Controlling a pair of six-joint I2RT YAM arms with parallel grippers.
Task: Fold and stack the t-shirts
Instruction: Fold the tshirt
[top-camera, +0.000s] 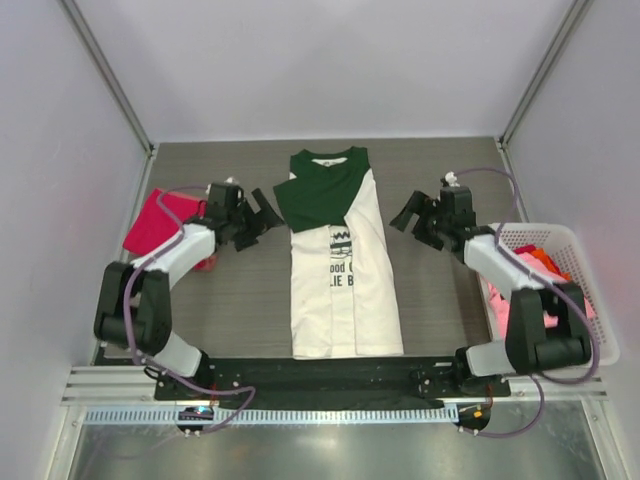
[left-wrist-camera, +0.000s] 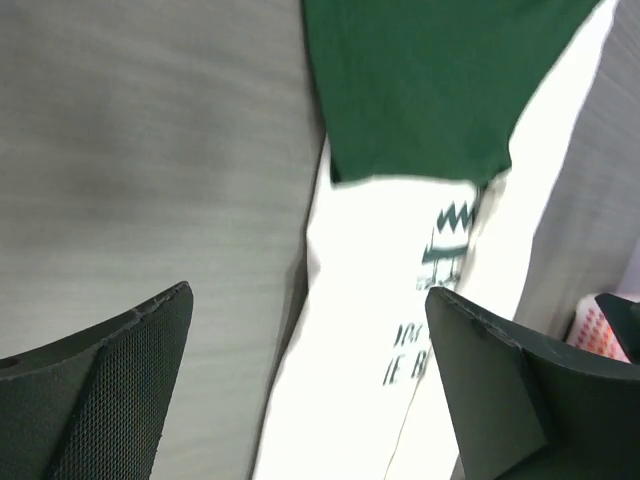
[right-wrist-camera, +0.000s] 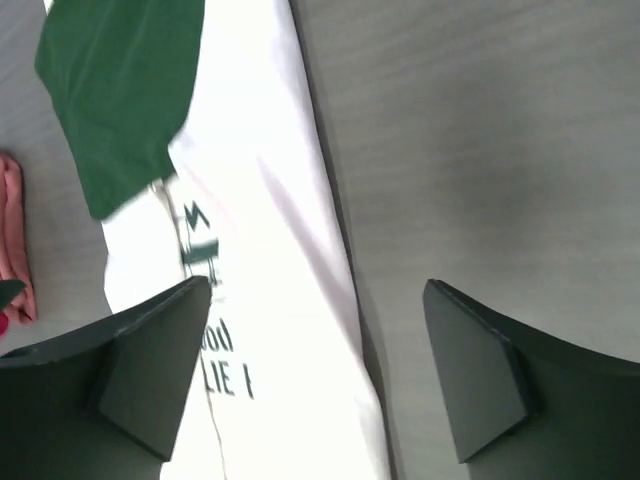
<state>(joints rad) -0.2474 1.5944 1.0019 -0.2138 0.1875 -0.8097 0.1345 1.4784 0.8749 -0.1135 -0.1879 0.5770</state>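
Looking down, you see a grey wood-grain table (top-camera: 240, 300) boxed in by pale walls (top-camera: 330, 60). Cream shirt (top-camera: 345, 300) lies flat at centre: long axis near-to-far, collar toward the far wall, green sleeves folded across the chest. Left gripper (top-camera: 265, 215) and right gripper (top-camera: 410, 225) flank it, fingers spread wide, holding nothing. Magenta shirt (top-camera: 160, 215) at left edge; basket (top-camera: 560, 240) at right.

the cream-white t-shirt (top-camera: 345, 295) lies folded narrow in the middle of the table (top-camera: 235, 310), my left gripper (top-camera: 262, 216) and my right gripper (top-camera: 408, 221) wide apart beside it holding nothing, the magenta-red t-shirt (top-camera: 155, 222) behind my left arm, the white basket (top-camera: 592, 290) at my right.
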